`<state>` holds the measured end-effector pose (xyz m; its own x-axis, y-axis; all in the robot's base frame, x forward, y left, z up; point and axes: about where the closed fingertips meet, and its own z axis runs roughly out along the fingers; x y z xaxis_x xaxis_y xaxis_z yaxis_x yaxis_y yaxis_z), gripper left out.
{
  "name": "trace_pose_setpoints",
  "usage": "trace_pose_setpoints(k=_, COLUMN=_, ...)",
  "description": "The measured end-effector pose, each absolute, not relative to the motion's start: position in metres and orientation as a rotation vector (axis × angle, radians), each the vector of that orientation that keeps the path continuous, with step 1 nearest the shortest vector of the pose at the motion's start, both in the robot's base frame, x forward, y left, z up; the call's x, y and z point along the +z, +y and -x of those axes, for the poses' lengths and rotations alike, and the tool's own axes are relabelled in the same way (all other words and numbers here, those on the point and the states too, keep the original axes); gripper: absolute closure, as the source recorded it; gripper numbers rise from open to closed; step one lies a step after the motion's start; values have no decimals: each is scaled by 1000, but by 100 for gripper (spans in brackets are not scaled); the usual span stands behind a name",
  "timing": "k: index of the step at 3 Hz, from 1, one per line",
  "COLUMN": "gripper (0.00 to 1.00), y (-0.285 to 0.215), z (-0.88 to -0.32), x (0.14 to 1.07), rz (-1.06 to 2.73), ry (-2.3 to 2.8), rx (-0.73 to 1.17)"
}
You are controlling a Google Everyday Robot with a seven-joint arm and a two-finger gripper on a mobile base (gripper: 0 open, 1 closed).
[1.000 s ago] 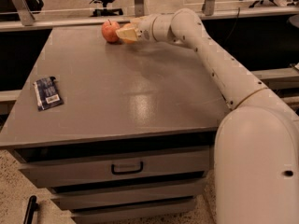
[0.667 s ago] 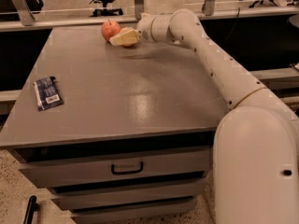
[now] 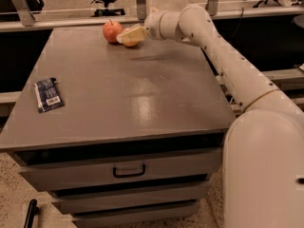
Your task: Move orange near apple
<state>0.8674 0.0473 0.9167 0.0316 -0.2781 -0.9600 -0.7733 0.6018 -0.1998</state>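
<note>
1. Since the frame 0.7 s ago, the tool [image 3: 126,36] is sitting a touch higher and slightly farther from the apple [image 3: 112,31]. The apple itself is keeping its earlier place.
2. The tool is hanging over the far edge of the table [image 3: 142,103], pointing toward the camera's left, at the end of the white arm [image 3: 213,46] that is reaching in from the right.
3. The orange [image 3: 131,43] is lying directly under the tool. Only its lower part is showing beneath the pale tool body, and it is appearing to rest on the table surface.
4. Tool state: it is covering the top of the orange, and it is open, not clamping the fruit.
5. The apple is standing just beyond the tool's tip, to the camera's left of it, stem upward. It is sitting just beside the orange; whether the two are touching cannot be told.
6. A dark blue packet [image 3: 47,94] is lying flat well away from the tool, toward the near left corner of the table.
7. Below the tabletop, well apart from the tool, the drawer front with its dark handle [image 3: 129,171] is facing the camera.
</note>
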Motion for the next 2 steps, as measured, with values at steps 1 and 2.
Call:
trace_pose_setpoints(k=1, gripper=0, y=-1, z=-853, x=950, rz=925, ry=1502, rx=435)
trace_pose_setpoints(k=2, gripper=0, y=-1, z=-853, x=950, rz=925, ry=1502, rx=435)
